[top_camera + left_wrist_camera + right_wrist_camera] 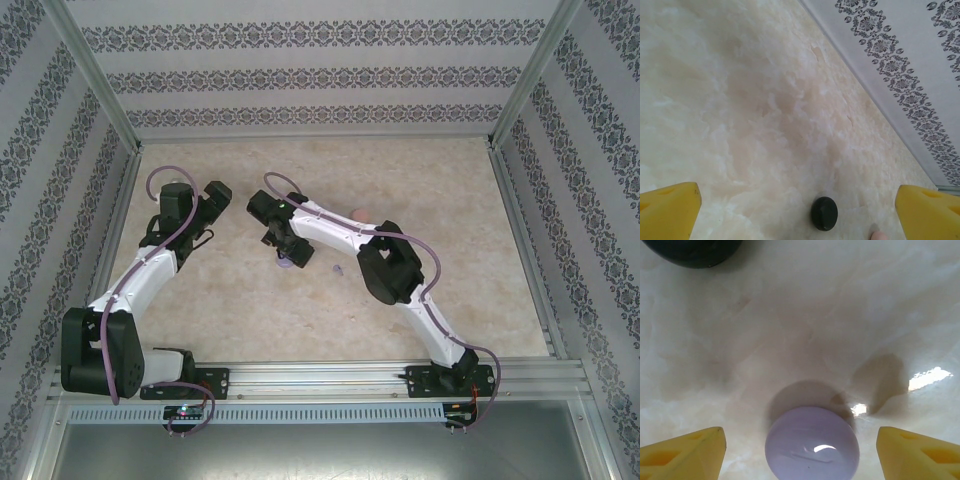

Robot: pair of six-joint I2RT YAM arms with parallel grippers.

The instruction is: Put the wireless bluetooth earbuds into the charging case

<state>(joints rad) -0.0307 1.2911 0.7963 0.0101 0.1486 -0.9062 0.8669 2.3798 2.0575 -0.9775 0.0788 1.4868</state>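
- Our right gripper (pixel 800 450) hangs low w/ jaws spread, holding nothing. The lilac round case (pixel 812 446) sits between its fingers, touching neither.
- Our left gripper (pixel 797 212) is also spread & empty, facing a black round case (pixel 824 213) farther off.
- What we take for a lilac earbud (pixel 337 270) lies on the table just right of the right gripper.
- Risk: the lilac case is smooth & domed. An off-centre squeeze could squirt it sideways, maybe into that bud.
- Risk: its lid seems shut, so we judge no bud can go in yet.
- Risk: the 2 arms are near each other, so an inward reach could clash.
- Glossy marble-look tabletop (pixel 250 330) w/ glare; patterned wall panels (pixel 300 80) on 3 sides.
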